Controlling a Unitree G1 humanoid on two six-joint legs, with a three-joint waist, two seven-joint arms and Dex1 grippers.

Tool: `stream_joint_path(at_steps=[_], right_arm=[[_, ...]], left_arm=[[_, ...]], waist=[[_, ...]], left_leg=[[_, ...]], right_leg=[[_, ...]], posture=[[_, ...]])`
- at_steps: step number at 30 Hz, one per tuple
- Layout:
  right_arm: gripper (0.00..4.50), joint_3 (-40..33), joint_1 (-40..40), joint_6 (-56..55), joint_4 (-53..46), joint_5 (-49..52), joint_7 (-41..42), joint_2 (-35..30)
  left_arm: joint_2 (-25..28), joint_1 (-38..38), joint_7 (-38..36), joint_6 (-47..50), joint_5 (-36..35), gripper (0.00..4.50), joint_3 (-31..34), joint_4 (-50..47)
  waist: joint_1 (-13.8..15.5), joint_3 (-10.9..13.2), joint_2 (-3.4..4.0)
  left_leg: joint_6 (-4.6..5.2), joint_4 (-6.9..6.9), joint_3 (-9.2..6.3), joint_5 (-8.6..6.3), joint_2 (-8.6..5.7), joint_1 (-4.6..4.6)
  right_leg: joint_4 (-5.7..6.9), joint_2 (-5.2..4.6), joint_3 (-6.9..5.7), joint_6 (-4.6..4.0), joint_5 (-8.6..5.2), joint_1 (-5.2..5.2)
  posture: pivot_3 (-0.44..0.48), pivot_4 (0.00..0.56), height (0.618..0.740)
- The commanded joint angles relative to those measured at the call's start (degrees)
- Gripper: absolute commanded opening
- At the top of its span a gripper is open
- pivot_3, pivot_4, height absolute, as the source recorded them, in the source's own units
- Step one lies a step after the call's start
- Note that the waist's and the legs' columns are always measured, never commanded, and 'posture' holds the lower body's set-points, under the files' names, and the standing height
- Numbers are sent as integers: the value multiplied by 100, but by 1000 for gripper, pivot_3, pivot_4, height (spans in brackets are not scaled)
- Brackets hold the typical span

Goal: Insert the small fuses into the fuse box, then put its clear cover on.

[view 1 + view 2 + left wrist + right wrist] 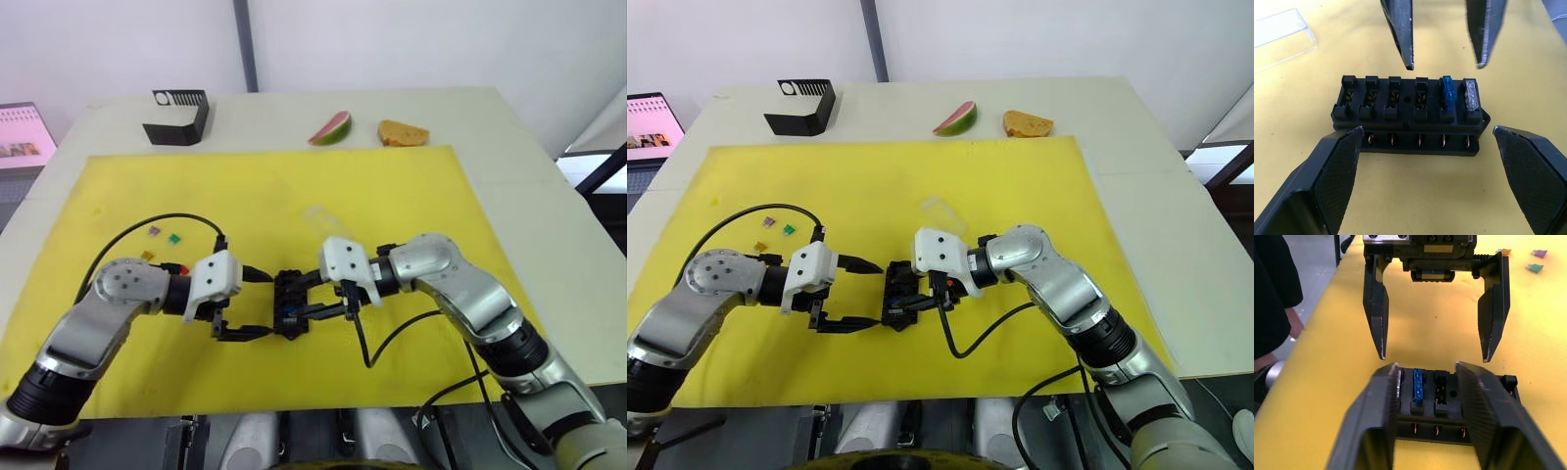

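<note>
With a blue and a grey fuse seated in the fuse box [1409,115] on the yellow mat [411,196], both the left tool [243,305] and right tool [328,299] spread either side, loose fuses [163,238] and the clear cover [321,219] still wait.

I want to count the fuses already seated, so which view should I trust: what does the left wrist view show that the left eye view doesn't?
Left wrist view: the fuse box slots up close, with a blue fuse and a clear-grey fuse seated and four slots of that row bare; the clear cover lies behind.

Left eye view: loose fuses on the yellow mat.

Both: the open left gripper and right gripper flanking the box.
</note>
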Motion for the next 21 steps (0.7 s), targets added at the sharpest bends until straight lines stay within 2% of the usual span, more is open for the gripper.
stream_joint_path(at_steps=[1, 20, 21], right_arm=[[1761, 24, 5, -134, -106, -50, -42, -14], [1761, 191, 52, -364, 112, -308, -83, 26], [1522, 197, 61, -369, 107, -312, -79, 24]], left_arm=[[49, 10, -15, -72, -59, 4500, 124, -143], [67, -1, 2, -43, -67, 4500, 148, -172], [68, -1, 2, -43, -68, 4500, 149, -172]], waist=[[-1, 0, 0], [0, 0, 0], [0, 0, 0]], left_leg=[[0, 0, 0, 0, 0, 0], [0, 0, 0, 0, 0, 0], [0, 0, 0, 0, 0, 0]], right_leg=[[0, 0, 0, 0, 0, 0], [-1, 0, 0, 0, 0, 0], [-1, 0, 0, 0, 0, 0]], posture=[[0, 150, 740], [0, 150, 740], [0, 150, 740]])
